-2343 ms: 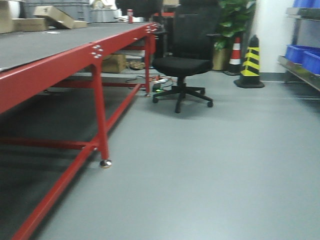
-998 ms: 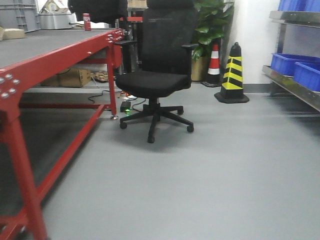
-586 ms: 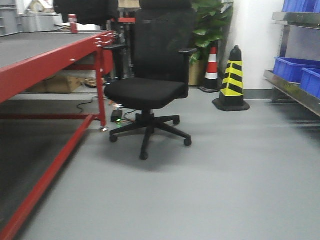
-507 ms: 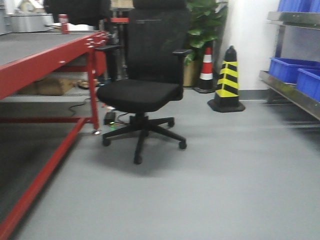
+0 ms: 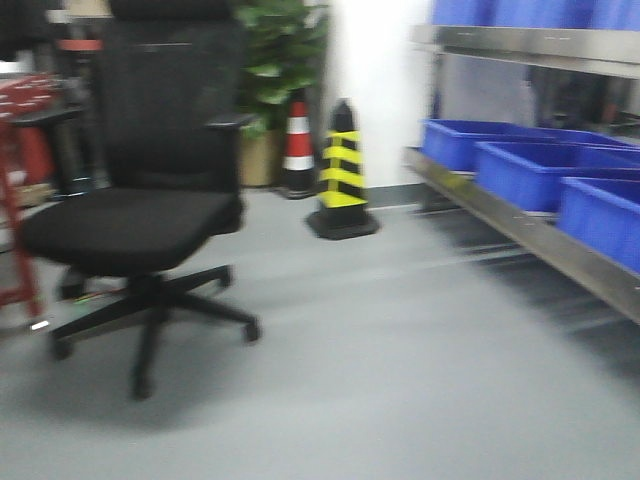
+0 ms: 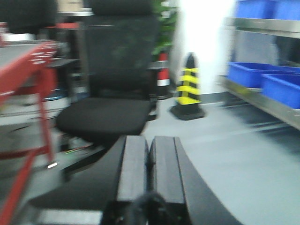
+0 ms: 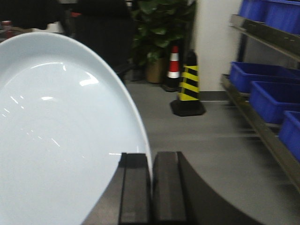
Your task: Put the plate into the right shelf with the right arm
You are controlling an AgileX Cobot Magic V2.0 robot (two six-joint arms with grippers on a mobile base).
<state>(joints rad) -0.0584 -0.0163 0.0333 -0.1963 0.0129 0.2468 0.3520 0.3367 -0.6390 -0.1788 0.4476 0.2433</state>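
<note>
A glossy pale plate (image 7: 56, 136) fills the left of the right wrist view, held upright on edge. My right gripper (image 7: 151, 157) is shut on the plate's rim, one finger on each face. The right shelf (image 5: 520, 225), a steel rack holding blue bins (image 5: 525, 170), runs along the right side of the front view, and the right shelf (image 7: 262, 126) also lines the right edge of the right wrist view. My left gripper (image 6: 149, 140) is shut with nothing between its fingers, held above the floor. Neither arm shows in the front view.
A black office chair (image 5: 140, 215) stands on the grey floor at the left, beside a red table leg (image 5: 15, 240). A yellow-and-black cone (image 5: 342, 170), a red-and-white cone (image 5: 297, 145) and a potted plant (image 5: 275, 60) stand by the back wall.
The view has swung right and moved forward: the red table has slid almost out at the left, the chair is nearer, and the steel shelf with blue bins now fills the right.
</note>
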